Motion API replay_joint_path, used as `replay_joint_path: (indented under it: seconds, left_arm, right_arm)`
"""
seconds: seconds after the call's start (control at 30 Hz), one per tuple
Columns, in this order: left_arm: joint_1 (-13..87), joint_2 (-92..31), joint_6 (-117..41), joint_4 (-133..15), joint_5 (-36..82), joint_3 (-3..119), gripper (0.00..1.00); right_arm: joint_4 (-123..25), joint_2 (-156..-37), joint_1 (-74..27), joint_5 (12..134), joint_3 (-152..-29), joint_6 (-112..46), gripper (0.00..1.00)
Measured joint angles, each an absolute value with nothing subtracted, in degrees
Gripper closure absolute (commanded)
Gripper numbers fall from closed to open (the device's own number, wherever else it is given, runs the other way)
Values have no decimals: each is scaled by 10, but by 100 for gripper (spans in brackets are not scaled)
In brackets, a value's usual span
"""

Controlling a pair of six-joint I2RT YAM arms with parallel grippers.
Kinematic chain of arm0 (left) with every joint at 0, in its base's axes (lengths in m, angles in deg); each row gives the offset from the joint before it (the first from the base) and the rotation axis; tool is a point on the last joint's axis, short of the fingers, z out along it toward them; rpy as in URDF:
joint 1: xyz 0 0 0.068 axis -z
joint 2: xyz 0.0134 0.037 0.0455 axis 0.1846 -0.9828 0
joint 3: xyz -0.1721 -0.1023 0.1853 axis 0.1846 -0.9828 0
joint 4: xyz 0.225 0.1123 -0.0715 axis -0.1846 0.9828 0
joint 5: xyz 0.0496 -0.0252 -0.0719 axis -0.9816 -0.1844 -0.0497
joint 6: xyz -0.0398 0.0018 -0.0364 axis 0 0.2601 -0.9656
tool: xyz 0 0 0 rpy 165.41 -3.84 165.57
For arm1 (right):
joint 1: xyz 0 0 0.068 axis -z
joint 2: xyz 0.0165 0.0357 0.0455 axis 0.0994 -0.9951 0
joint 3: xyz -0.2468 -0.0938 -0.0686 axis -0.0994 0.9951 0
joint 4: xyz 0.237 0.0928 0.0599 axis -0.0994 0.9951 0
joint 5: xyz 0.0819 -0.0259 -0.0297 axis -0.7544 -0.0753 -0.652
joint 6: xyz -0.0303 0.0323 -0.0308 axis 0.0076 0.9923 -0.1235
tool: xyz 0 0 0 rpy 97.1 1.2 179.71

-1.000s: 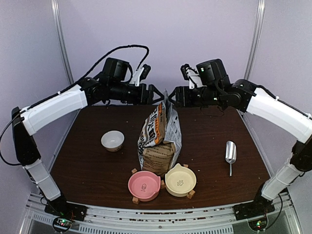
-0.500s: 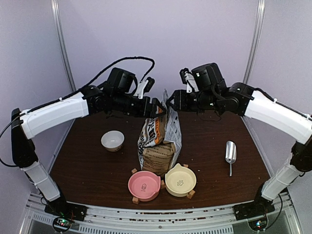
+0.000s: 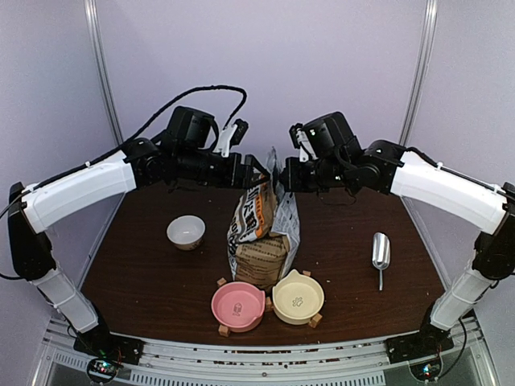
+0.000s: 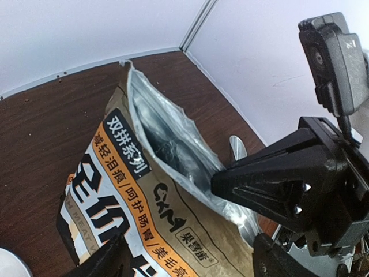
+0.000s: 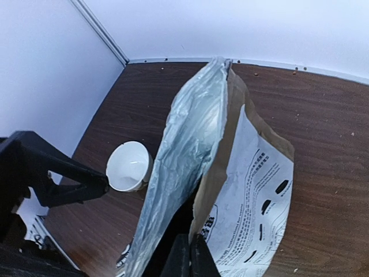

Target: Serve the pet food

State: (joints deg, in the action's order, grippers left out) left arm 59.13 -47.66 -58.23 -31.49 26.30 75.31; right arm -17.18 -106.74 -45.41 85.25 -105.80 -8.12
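Over the last second both arms have closed in on the kibble bag (image 3: 261,225). My right gripper (image 5: 185,257) now pinches its foil lip, fingers together on it. My left gripper (image 4: 187,251) holds its fingers wide apart across the printed face. I judge we're spreading the mouth. The pet food is unseen, presumably inside that dark opening. The table (image 3: 145,273) is dark wood and the walls are pale lilac.
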Motion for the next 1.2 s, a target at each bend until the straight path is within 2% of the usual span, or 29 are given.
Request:
replay_joint_path:
  seconds: [0.5, 1.03, 1.1, 1.2]
  left_arm:
    - [591, -481, -611, -329, 293, 753, 15]
    - [592, -497, -617, -311, 284, 737, 14]
    - [592, -497, -615, -301, 271, 732, 17]
    - [592, -496, -613, -290, 251, 724, 30]
  right_arm:
    - [-315, -1051, -447, 767, -983, -38, 100]
    - [-339, -1039, -444, 758, -961, -32, 100]
    - [-339, -1038, -444, 758, -960, -32, 100]
    - [-339, -1037, -444, 759, -957, -33, 100]
